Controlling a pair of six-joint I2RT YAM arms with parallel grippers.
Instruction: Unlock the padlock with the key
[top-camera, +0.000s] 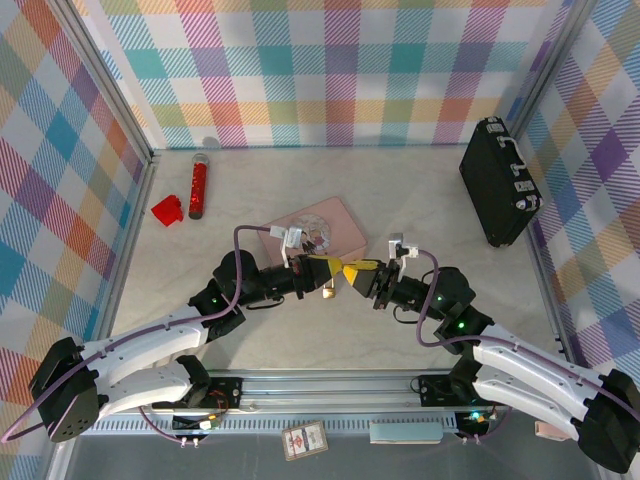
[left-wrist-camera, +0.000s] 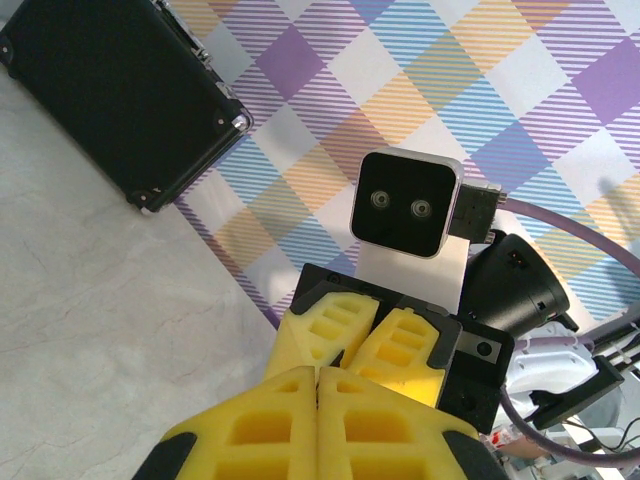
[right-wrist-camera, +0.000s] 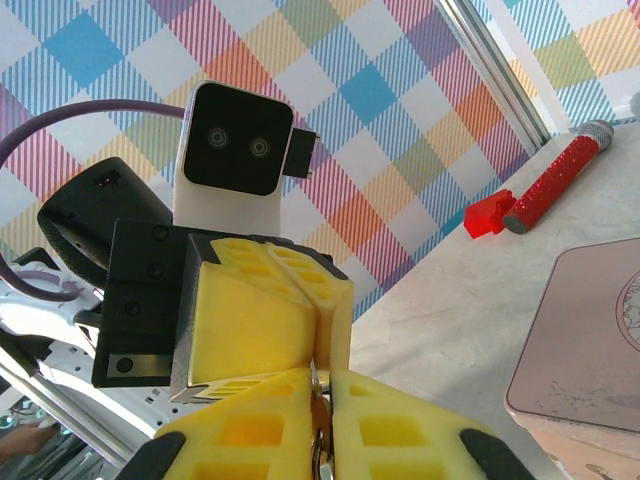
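left gripper (left-wrist-camera: 318, 385): fully closed, pads pressed together; contents cannot be told.
right gripper (right-wrist-camera: 320, 385): closing on the key (right-wrist-camera: 319, 412), tips meeting the left gripper.
padlock: at the front of the pink tin.

I see bare tabletop (top-camera: 420, 210) either side of the pink tin (top-camera: 345, 218) at centre, with the black case (top-camera: 497, 180) standing far right and the red cylinder (top-camera: 198, 188) lying far left.
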